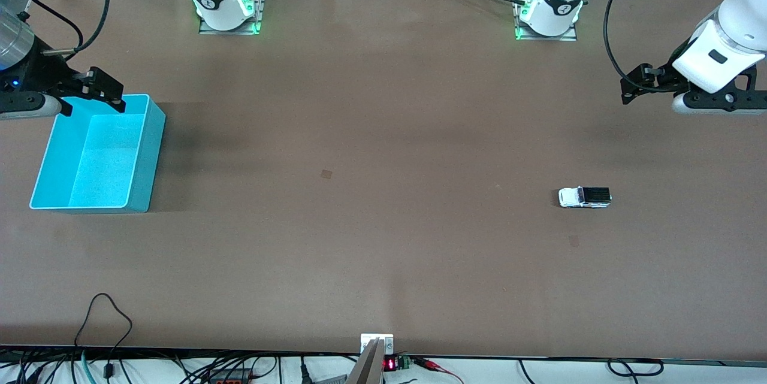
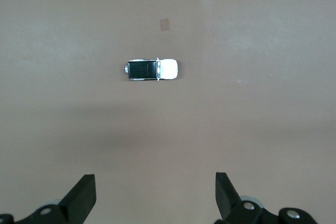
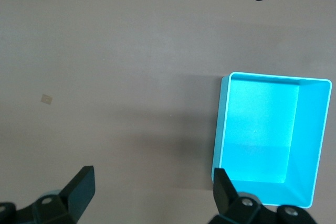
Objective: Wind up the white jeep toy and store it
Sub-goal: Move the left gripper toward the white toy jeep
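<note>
Nothing done yet: white jeep toy sits untouched, turquoise bin empty. Left gripper and right gripper both hover wide apart; the jeep's at 12 o'clock in the left wrist view.

White jeep, turquoise bin, brown table.
My white jeep toy has a black roof; the bin is plain turquoise; the table is matte brown.

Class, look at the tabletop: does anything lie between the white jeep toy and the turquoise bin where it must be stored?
Nothing visible does. Only bare table separates the white jeep toy from the turquoise bin. Both tools hang open, left tool and right tool.
</note>
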